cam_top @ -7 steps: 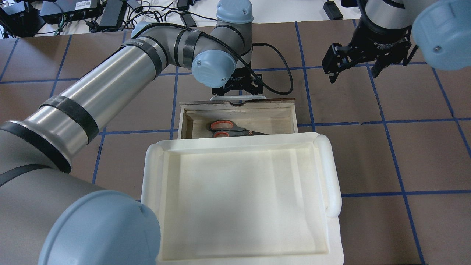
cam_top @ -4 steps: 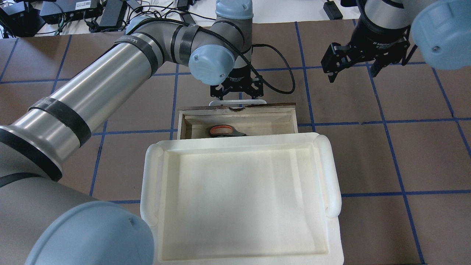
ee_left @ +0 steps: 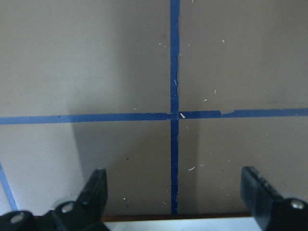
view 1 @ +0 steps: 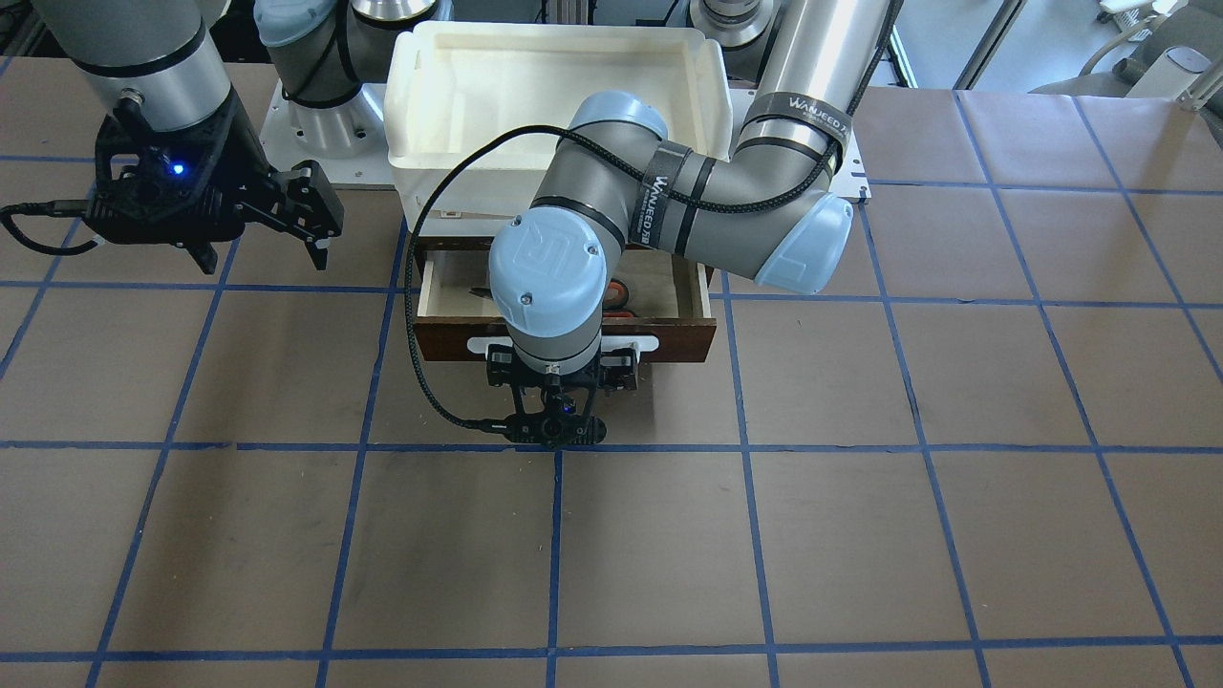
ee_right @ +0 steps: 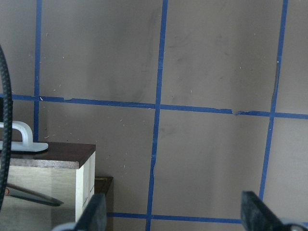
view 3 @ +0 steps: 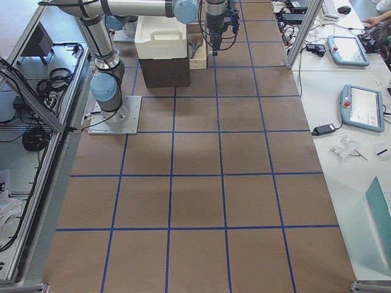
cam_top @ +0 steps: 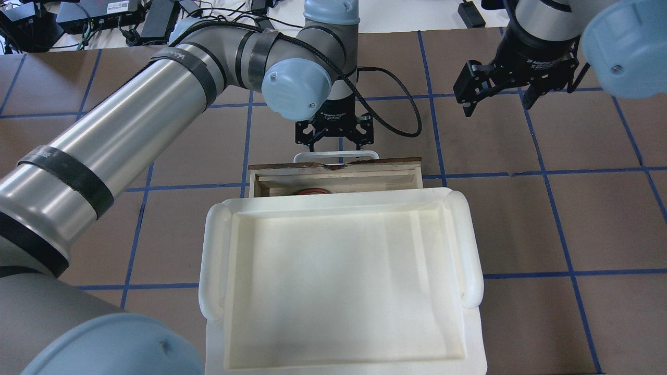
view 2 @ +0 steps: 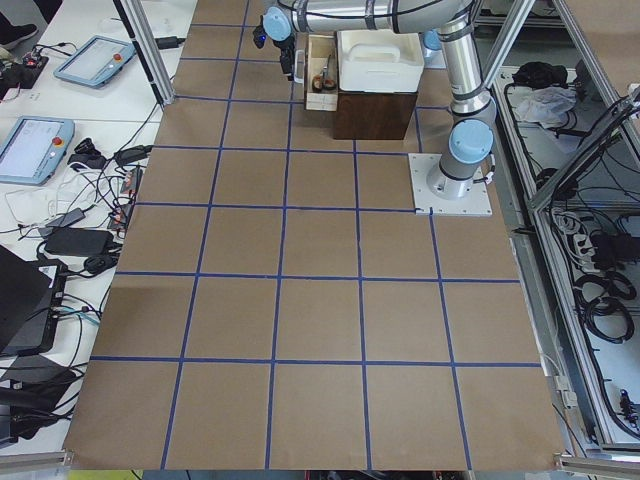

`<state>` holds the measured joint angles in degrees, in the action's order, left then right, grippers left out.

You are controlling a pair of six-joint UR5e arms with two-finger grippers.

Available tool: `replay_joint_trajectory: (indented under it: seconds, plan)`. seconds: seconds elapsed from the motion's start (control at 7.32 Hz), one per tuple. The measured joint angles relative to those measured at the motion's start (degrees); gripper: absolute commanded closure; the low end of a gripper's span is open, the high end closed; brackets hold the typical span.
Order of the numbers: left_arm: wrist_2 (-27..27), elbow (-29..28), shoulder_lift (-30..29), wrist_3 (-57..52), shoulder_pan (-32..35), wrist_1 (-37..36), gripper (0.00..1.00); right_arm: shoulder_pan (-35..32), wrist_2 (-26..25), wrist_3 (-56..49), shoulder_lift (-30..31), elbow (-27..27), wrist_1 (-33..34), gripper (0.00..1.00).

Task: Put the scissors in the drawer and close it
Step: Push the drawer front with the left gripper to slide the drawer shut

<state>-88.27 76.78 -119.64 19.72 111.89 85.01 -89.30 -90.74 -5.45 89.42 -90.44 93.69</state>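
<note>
The drawer (cam_top: pixel 333 174) sticks out a short way from under the white tray; it also shows in the front view (view 1: pixel 449 287). The scissors lie inside it, with only an orange loop (cam_top: pixel 312 191) showing from overhead and a bit of handle in the front view (view 1: pixel 619 291). My left gripper (cam_top: pixel 334 138) is open, its fingers (ee_left: pixel 98 192) spread wide just outside the drawer's white bar handle (cam_top: pixel 336 155). My right gripper (cam_top: pixel 499 101) is open and empty, hovering off to the drawer's right; its wrist view shows the drawer corner (ee_right: pixel 48 178) and a blade tip (ee_right: pixel 33 195).
The white tray (cam_top: pixel 464 245) sits on a dark-brown cabinet (view 2: pixel 375 115) that houses the drawer. A black cable (cam_top: pixel 401 94) loops from the left wrist. Brown table with blue tape grid lies all around; cables and electronics (cam_top: pixel 104 15) lie beyond the far edge.
My left gripper has moved toward the cabinet with the drawer front, and the drawer has slid further in under the tray. The scissors are now mostly covered. The right gripper has barely moved.
</note>
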Motion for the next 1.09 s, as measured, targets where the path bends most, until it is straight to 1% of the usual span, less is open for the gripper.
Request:
replay_joint_trajectory:
  seconds: [1.09]
  plan:
    - [0.0,8.3,6.0,0.0,0.8,0.6,0.0,0.0,-0.8,0.0,-0.1,0.0,-0.1,0.0]
